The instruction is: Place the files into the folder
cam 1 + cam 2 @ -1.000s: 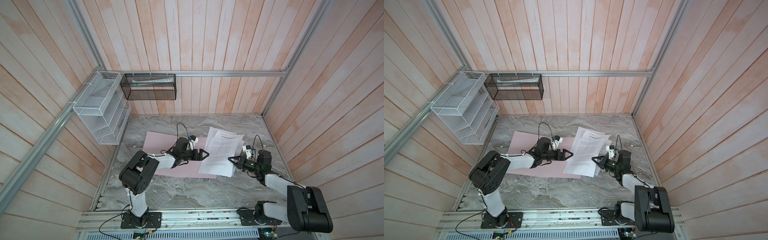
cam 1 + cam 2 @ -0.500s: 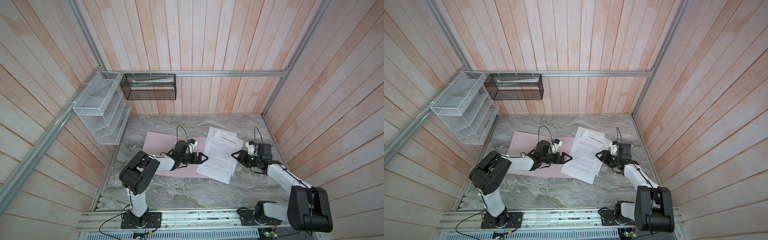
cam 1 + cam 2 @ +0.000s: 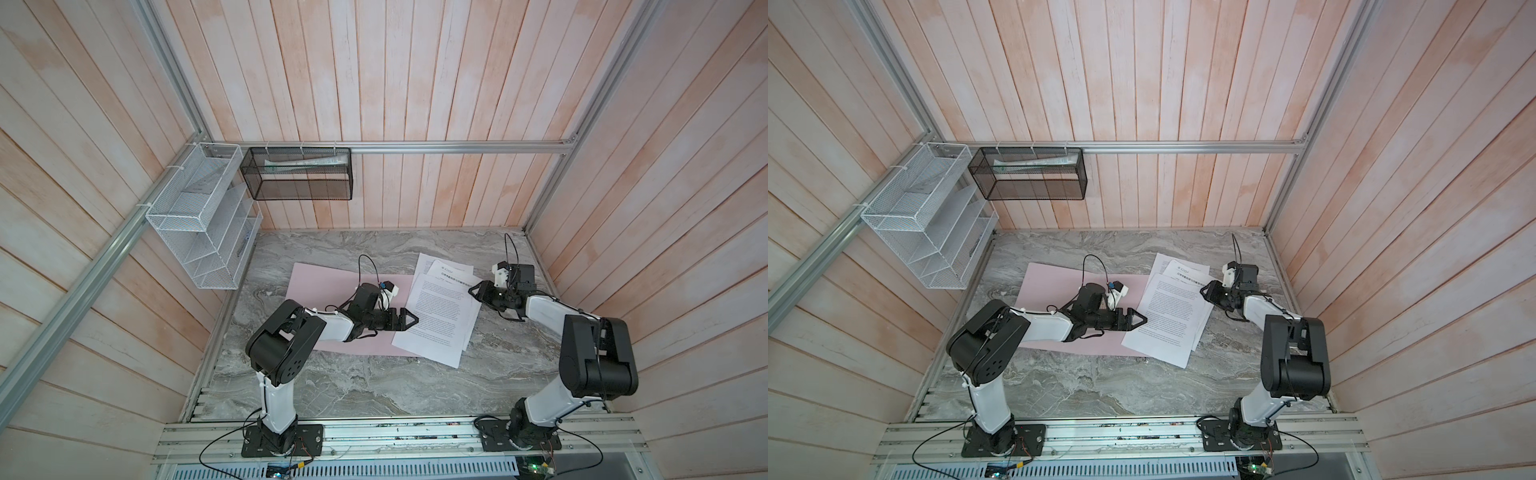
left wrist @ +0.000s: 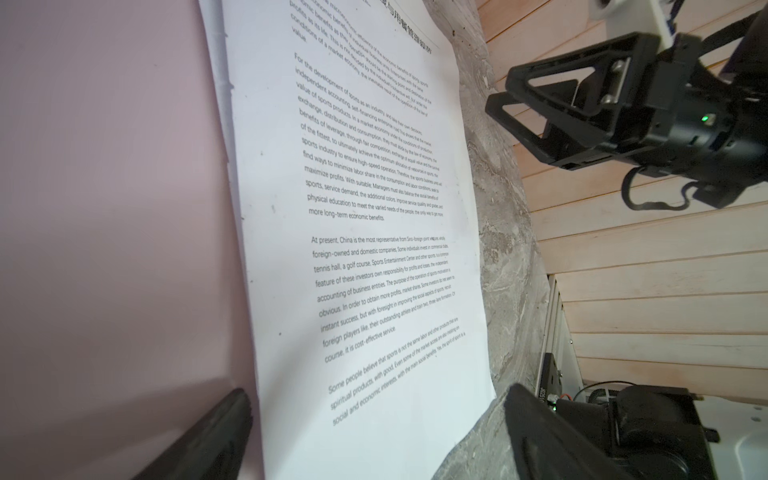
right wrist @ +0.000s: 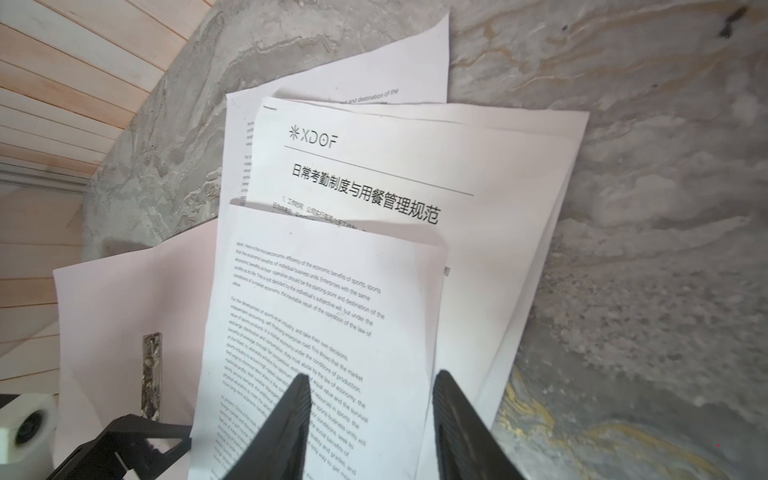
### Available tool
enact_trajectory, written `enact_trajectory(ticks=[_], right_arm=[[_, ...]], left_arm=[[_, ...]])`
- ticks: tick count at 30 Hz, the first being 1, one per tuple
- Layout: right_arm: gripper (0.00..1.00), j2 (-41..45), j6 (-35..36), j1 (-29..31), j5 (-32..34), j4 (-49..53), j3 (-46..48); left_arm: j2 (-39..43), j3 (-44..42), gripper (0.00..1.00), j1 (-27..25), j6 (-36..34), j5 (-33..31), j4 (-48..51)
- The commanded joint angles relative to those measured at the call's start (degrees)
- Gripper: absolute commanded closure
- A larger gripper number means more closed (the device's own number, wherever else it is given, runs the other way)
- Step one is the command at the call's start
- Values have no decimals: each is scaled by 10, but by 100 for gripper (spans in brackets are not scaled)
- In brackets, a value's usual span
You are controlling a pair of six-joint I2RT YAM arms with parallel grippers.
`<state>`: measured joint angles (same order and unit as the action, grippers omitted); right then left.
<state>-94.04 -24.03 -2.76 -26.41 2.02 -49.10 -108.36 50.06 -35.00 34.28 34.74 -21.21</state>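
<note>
Your left claw lies low over the pink folder, spread wide and gripping nothing, its tips at the left edge of the files; whether they touch the paper cannot be told from above; in the left wrist view one finger shows over the folder and the other beyond the sheet's corner, with the printed page between them. The files sit as a loose fan of white sheets, their left edge overlapping the folder's right end and the rest on the grey marble surface; the top sheet carries dense text and half covers the sheet with the bold heading and logo. The folder lies open and flat; its metal clip bar is bare beside the sheets. Your right claw hangs at the stack's right edge, lifted off the paper, parted and grasping nothing.
</note>
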Motion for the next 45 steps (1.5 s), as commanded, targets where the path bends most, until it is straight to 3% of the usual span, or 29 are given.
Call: enact_trajectory(ticks=[1,16,23,28,32,35,40,45], right_arm=[[52,-30,11,-3,3,-23,-28],[50,-142,24,-9,-34,-54,-76],[51,-158,7,-11,-125,-101,-39],[51,-174,-43,-15,-226,-159,-15],[52,-179,-70,-15,-264,-193,-1],[52,-178,-72,-15,-259,-189,1],[53,-171,-35,-15,-198,-123,-11],[53,-176,-24,-15,-190,-112,-10]], left_arm=[[-18,17,4,-2,-4,1,3],[-60,26,4,-2,-10,9,-2],[-78,30,4,-2,-4,15,-11],[-95,35,5,-1,-4,19,-11],[-100,28,5,1,5,27,-25],[-95,23,5,4,9,30,-27],[-59,1,5,18,4,27,-17],[-23,-24,5,28,-8,29,9]])
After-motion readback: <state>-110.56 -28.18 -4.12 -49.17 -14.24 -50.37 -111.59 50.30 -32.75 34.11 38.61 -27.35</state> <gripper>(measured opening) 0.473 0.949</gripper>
